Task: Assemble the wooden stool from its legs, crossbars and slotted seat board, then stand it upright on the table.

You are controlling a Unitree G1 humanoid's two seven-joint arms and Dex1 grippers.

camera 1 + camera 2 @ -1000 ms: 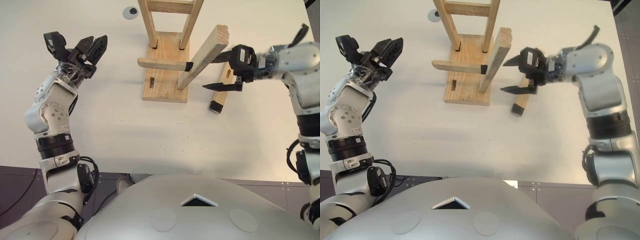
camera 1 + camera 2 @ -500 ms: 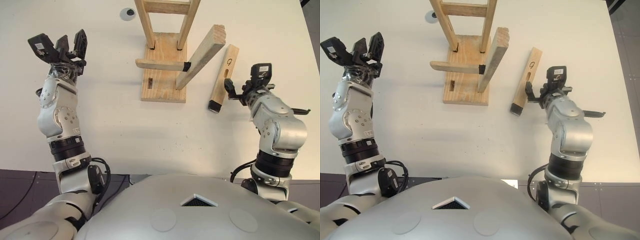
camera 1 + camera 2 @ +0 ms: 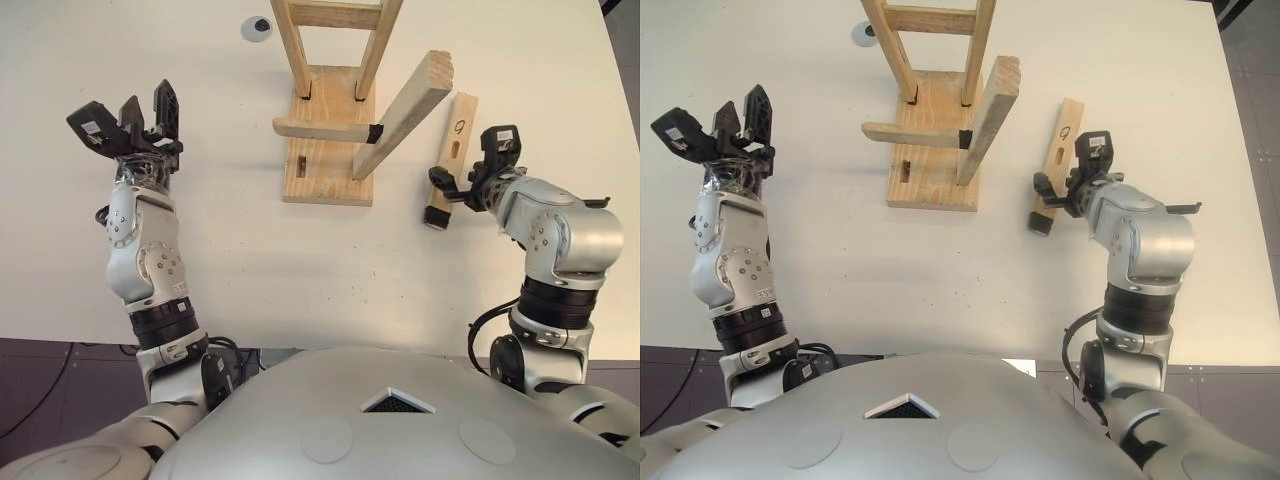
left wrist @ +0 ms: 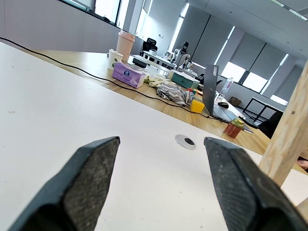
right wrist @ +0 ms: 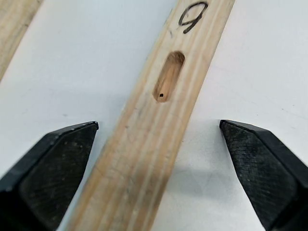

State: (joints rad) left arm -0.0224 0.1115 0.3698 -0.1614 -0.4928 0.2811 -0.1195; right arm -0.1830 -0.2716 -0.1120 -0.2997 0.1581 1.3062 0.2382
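Observation:
The slotted seat board (image 3: pixel 328 160) lies flat on the white table. Two legs joined by a crossbar (image 3: pixel 335 12) stand in its far end. A third leg (image 3: pixel 408 108) leans over the board's right side, with a crossbar (image 3: pixel 318 128) fixed to it. A loose leg (image 3: pixel 452 148) with a slot and a black cap lies to the right. My right gripper (image 3: pixel 462 185) is open and hovers at this leg's near end. In the right wrist view, the right gripper (image 5: pixel 159 144) has its fingers on either side of the loose leg (image 5: pixel 166 103). My left gripper (image 3: pixel 148 108) is open and empty, raised far left of the stool.
A round cable grommet (image 3: pixel 260 25) sits in the table behind the stool. The table's right edge (image 3: pixel 622 70) runs close to my right arm. Bare tabletop (image 3: pixel 300 260) lies between the stool and me. One upright leg (image 4: pixel 288 139) is at the edge of the left wrist view.
My right gripper has left the leaning leg, swung out to the right, then come in over the loose leg's near end. My left gripper has drifted left and turned.

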